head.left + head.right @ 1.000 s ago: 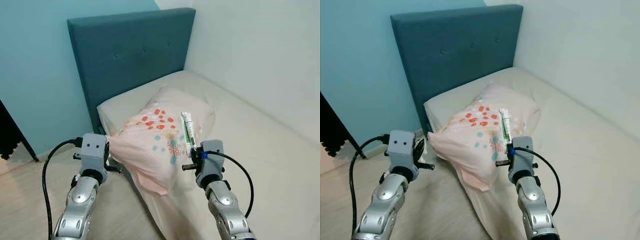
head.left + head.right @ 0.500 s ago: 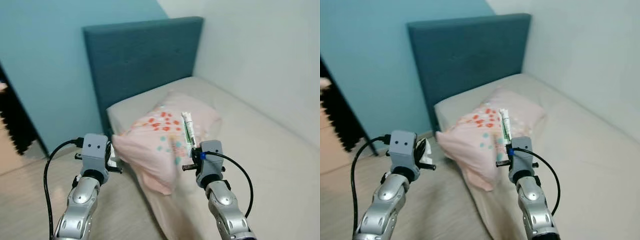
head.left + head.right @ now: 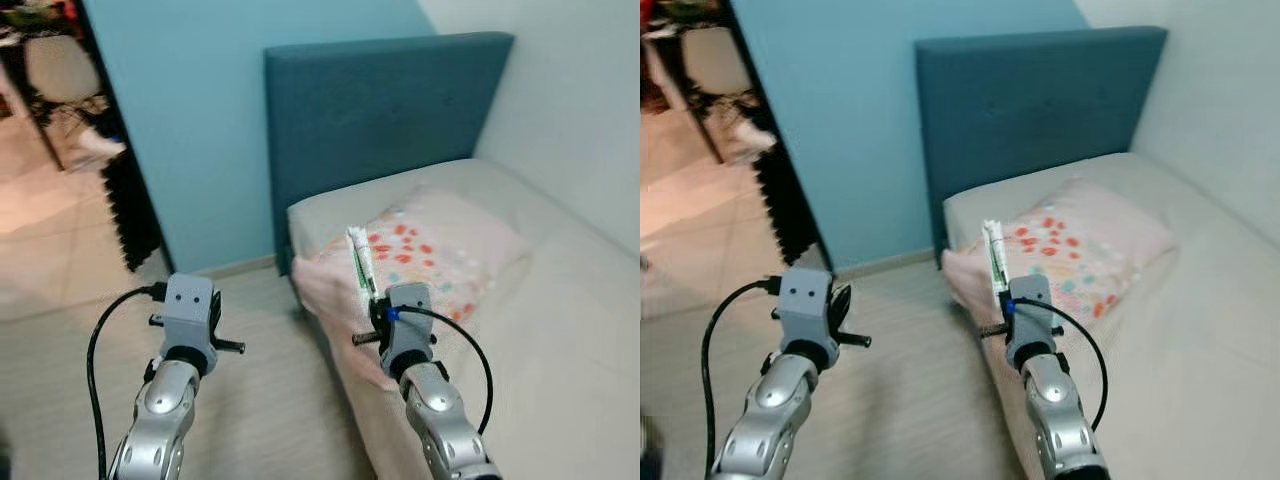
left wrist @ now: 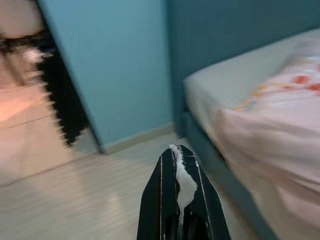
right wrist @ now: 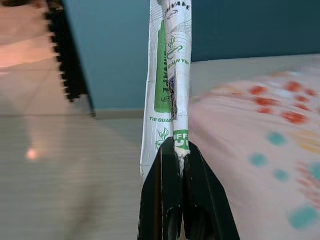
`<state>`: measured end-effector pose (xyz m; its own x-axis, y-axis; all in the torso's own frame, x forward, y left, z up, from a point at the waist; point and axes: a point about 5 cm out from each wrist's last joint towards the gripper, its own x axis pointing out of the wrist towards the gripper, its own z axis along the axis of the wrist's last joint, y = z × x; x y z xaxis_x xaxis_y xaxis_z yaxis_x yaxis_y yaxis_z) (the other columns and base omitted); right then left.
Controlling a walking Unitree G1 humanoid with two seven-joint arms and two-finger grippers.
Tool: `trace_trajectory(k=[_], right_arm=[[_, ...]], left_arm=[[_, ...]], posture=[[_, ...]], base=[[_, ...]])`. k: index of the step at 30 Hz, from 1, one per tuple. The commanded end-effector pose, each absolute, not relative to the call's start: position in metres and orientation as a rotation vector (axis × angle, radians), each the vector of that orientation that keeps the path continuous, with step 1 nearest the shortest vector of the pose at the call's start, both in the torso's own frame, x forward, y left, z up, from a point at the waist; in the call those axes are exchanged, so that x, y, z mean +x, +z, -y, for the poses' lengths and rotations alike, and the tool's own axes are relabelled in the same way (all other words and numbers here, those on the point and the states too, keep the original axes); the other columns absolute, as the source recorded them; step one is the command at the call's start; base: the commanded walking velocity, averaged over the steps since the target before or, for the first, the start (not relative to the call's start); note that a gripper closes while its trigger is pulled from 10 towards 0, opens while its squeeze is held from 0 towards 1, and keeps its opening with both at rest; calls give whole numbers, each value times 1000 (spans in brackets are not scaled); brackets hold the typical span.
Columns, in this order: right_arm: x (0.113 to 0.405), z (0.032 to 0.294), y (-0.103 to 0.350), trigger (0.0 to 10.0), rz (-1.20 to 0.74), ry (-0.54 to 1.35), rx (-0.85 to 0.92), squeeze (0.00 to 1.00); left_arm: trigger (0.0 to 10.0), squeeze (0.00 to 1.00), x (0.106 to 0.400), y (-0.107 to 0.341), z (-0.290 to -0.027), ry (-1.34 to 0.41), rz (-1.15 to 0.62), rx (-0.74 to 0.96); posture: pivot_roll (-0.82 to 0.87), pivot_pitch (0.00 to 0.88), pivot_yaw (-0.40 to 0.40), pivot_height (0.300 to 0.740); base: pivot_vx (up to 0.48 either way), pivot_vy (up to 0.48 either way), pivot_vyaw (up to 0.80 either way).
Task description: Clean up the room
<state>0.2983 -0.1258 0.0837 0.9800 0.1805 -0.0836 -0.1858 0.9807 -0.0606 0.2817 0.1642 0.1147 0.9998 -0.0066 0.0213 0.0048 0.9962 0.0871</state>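
Upright in the right gripper (image 5: 181, 150), a flattened white-and-green wrapper (image 5: 169, 75) stands pinched between the closed fingers, held over the bed's (image 3: 560, 330) edge in front of the spotted pink pillow (image 3: 440, 250). Beside it, the left gripper (image 4: 181, 155) is raised over the floor (image 3: 260, 400), fingers clamped on a white paper scrap (image 4: 184, 182).

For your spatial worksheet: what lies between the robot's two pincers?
Bare wooden floor and the bed's near edge separate left pincer from right pincer, per the eye views.
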Motion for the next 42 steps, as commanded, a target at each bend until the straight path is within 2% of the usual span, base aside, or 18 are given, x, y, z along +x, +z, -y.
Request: trace_trajectory(k=[1,14,28,33,36,42], right_arm=[[299,125,84,10000,-68,184,-71,0],[302,123,85,10000,-63,193,-58,0],[299,117,73,10000,-130,262,-36,0],[297,120,66,10000,-163,256,-61,0],[296,135,56,10000,-201,192,-73,0],[295,145,51,10000,-222,154,-64,0]], left_arm=[[10000,0,282,114,-166,-6,10,90],[10000,0,281,116,-166,-16,12,83],[10000,0,278,99,-162,-41,-105,93],[10000,0,276,90,-167,-14,-128,138],[10000,0,273,87,-175,25,-142,176],[10000,0,274,87,-180,37,-146,175]], posture=[[88,56,-55,740],[98,53,-53,740],[105,51,-54,740],[104,51,-55,740],[110,54,-57,740],[108,57,-55,740]], base=[[0,0,800],[0,0,800],[0,0,800],[0,0,800],[0,0,800],[0,0,800]])
